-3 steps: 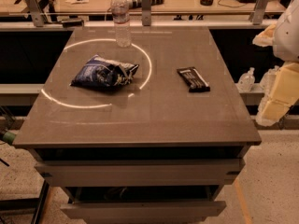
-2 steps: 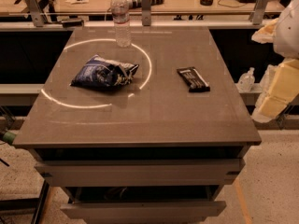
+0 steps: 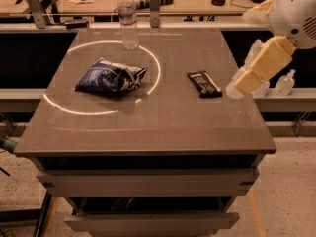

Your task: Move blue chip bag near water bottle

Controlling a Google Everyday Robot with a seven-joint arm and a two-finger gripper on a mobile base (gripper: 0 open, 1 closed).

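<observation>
Surface (image 3: 163, 122) of a grey drawer unit carries three things. The blue chip bag (image 3: 111, 77) lies crumpled on its left half, inside a bright ring of light (image 3: 155, 68), apart from the water bottle (image 3: 129, 19), which stands upright near the far edge (about on the ring's rim). A flat black packet (image 3: 204, 83) lies to the right. The gripper (image 3: 236, 89) hangs over the right side, just beside that packet; it is open.
</observation>
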